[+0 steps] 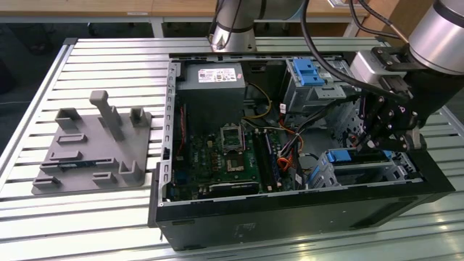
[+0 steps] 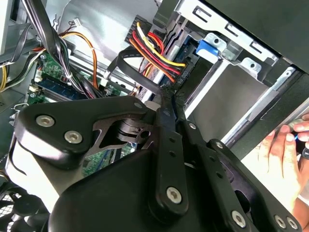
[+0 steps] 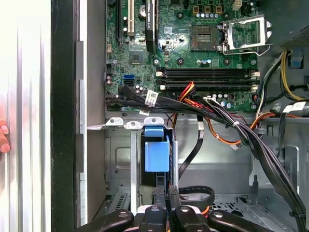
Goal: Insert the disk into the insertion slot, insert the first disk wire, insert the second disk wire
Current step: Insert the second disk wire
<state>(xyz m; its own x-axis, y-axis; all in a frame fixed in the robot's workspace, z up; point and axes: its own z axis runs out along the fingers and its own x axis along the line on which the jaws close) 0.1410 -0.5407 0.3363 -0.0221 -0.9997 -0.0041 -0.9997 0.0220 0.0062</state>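
The disk sits in the insertion slot (image 1: 381, 173), a low silver cage at the case's front corner on the exterior view's right. Its blue carrier (image 1: 339, 156) (image 3: 157, 151) (image 2: 208, 47) shows at the slot's mouth. My gripper (image 1: 368, 147) hangs just above that end of the disk. In both wrist views its fingers are pressed together, and a flat black disk wire (image 3: 195, 193) (image 2: 137, 72) runs to the tip of the gripper (image 3: 166, 195) (image 2: 169, 92). A red, yellow and orange wire bundle (image 2: 157, 50) ends in a black plug beside the carrier.
A green motherboard (image 1: 225, 157) covers part of the case floor. A grey power supply (image 1: 212, 76) and a taller cage with a blue latch (image 1: 308, 70) stand at the back. A grey fixture (image 1: 94, 147) lies on the slatted table. A person's hand (image 2: 282, 145) (image 3: 3, 137) is outside the case wall.
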